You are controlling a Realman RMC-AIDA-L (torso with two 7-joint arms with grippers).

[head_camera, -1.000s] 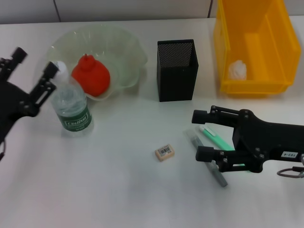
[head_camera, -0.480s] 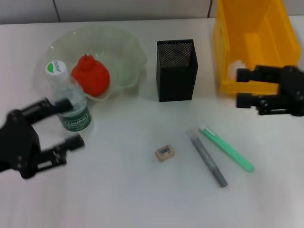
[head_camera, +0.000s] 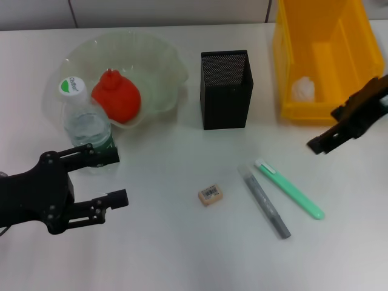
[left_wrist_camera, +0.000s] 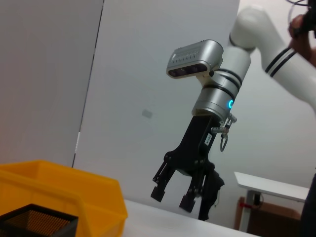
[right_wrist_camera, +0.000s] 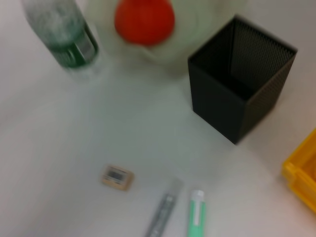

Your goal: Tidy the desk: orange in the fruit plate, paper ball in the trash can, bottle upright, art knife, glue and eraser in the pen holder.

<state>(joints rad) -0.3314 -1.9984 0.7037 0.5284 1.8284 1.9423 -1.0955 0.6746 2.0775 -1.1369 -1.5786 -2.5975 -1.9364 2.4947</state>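
Bottle [head_camera: 88,124], clear and crinkled with green label, stands upright beside the left gripper [head_camera: 115,177], fingers spread, empty.

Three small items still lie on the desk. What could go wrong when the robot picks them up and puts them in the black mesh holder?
The left gripper, open, sits close to the upright bottle; a careless swing might topple it. The eraser is small and flat, so fingers may slip off. The grey stick and green stick lie close together, so grasping one may nudge the other. The pen holder has a narrow mouth.
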